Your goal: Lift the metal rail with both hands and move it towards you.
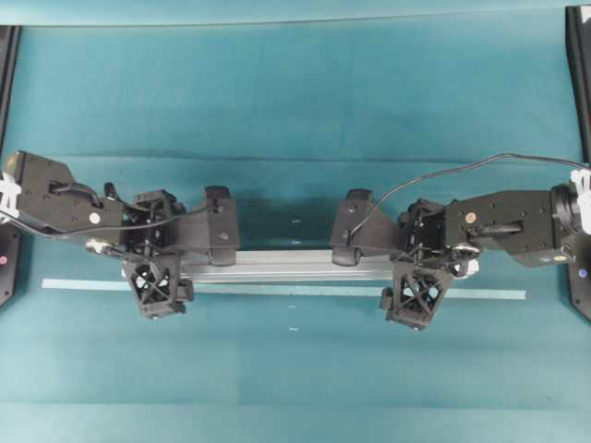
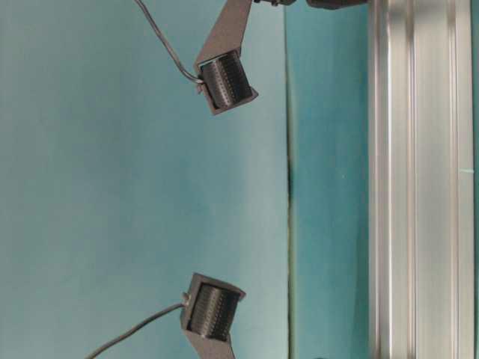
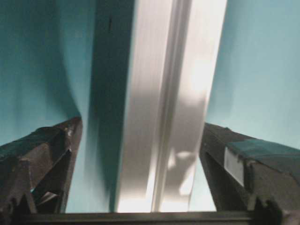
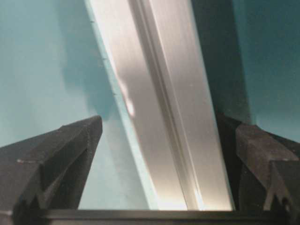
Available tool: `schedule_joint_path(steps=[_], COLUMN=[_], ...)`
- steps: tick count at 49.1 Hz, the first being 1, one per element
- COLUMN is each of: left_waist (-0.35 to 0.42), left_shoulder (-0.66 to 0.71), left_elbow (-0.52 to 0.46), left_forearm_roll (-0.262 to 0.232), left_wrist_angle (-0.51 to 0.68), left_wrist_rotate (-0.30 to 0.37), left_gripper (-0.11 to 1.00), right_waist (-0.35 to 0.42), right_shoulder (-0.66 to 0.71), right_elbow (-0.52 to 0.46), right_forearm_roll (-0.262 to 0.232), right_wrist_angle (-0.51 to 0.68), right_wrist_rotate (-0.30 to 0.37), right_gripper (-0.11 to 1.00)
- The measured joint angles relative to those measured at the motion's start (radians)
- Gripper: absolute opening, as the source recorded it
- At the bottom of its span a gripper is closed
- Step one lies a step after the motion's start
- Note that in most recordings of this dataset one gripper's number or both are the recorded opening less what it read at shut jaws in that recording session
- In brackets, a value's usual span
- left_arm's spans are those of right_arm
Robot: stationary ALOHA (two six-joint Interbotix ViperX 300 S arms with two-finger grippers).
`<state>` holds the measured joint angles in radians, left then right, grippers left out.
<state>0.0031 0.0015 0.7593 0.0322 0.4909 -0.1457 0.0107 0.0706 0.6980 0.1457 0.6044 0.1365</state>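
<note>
The metal rail [image 1: 295,265] is a long silver grooved bar lying crosswise on the teal table, just behind a pale-blue tape strip. My left gripper [image 1: 187,258] straddles its left end and my right gripper [image 1: 386,261] its right end. In the left wrist view the rail [image 3: 164,117] runs between the black fingers [image 3: 42,159] of the left gripper [image 3: 140,126], with teal gaps on both sides. In the right wrist view the rail [image 4: 164,117] passes between the fingers [image 4: 61,154] of the right gripper [image 4: 168,126] the same way. Both grippers are open and hold nothing.
The pale-blue tape strip [image 1: 92,285] runs along the rail's near side and reaches past both ends. Black frame posts [image 1: 577,55] stand at the table's side edges. In the table-level view two black ribbed pads [image 2: 224,82] on cables sit apart from the rail [image 2: 419,187].
</note>
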Motion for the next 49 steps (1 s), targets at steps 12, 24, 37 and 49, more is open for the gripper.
schedule_joint_path(steps=[12, 24, 37, 49], left_waist=[0.002, 0.002, 0.005, 0.015], left_shoulder=[-0.023, -0.026, -0.034, -0.055], left_elbow=[0.017, 0.023, 0.040, 0.043], left_forearm_roll=[0.000, 0.000, 0.000, 0.000], left_wrist_angle=[0.005, 0.005, 0.006, 0.025], left_wrist_rotate=[0.009, 0.011, 0.012, 0.040], left_gripper=[0.93, 0.93, 0.93, 0.93], right_waist=[0.005, 0.006, 0.014, 0.015], right_shoulder=[-0.002, 0.005, 0.006, 0.002], right_elbow=[0.000, -0.018, -0.025, -0.026], right_forearm_roll=[0.003, 0.002, 0.003, 0.002], right_wrist_angle=[0.002, 0.002, 0.003, 0.012], right_wrist_rotate=[0.000, 0.006, 0.034, 0.037], right_gripper=[0.96, 0.96, 0.96, 0.96])
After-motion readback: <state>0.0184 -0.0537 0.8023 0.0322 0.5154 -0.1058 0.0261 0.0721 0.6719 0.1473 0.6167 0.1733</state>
